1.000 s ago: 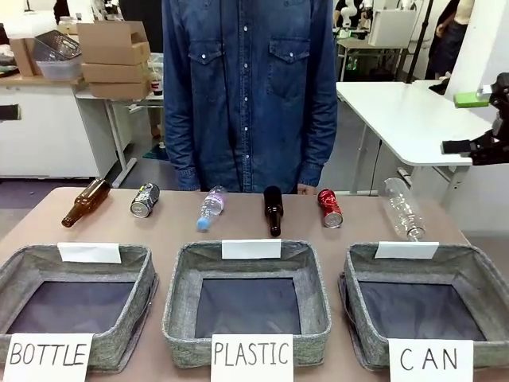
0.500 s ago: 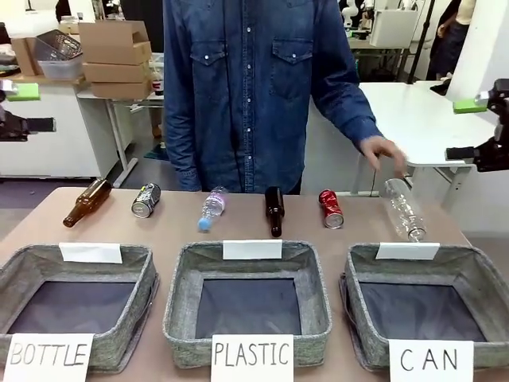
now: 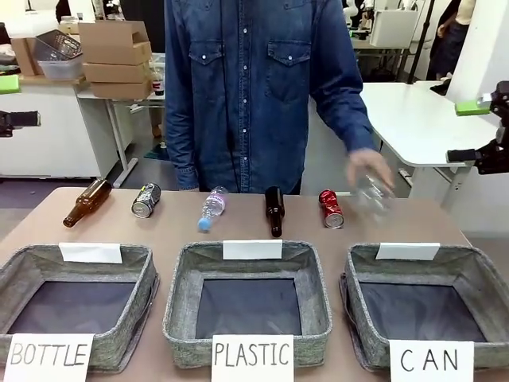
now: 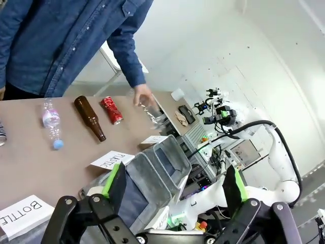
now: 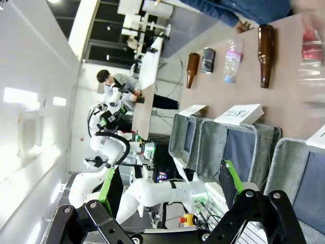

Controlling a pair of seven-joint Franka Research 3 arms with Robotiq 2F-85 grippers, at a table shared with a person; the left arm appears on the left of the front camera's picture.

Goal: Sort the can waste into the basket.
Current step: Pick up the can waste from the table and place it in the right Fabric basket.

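Since both cans lie on their sides in the far row on the desk, side decides the arm. Red can is right of centre, between a brown bottle and the person's hand, which grips a blurred clear bottle. Its long axis runs near-to-far, and it sits behind the CAN basket at the front right. Right end effector is nearer, raised off the right edge, jaws wide, empty, so the can lies down and inward from it. Dark can lies far left, silver end toward the robot, nearer the left end effector, also wide open and empty. Likely right arm takes red first.
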